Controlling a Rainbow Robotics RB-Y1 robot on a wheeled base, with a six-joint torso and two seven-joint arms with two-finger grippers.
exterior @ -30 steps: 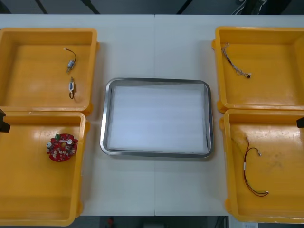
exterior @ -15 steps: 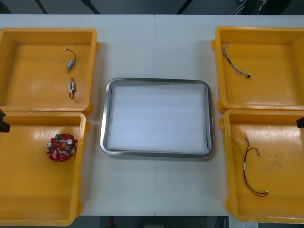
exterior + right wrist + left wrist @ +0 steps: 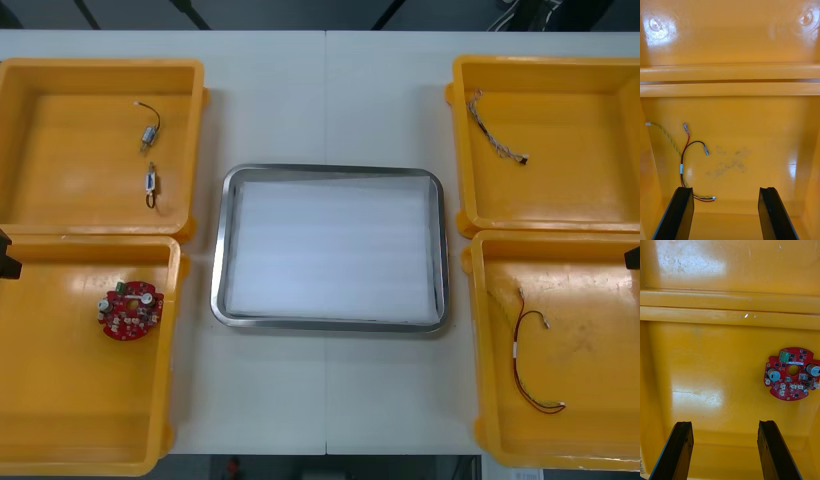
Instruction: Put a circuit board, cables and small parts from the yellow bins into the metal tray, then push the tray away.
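Narrow gaps between tray (image 3: 328, 171) and bins (image 3: 197, 140)

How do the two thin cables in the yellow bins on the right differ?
The pale twisted cable lies in a gentle curve in the far right yellow bin; the red, black and yellow cable bends in a curve in the near right yellow bin. The first looks one pale tone, the second multi-coloured. The open right gripper hangs above the second's bin. Both are thin, end in small plugs and lie untouched.
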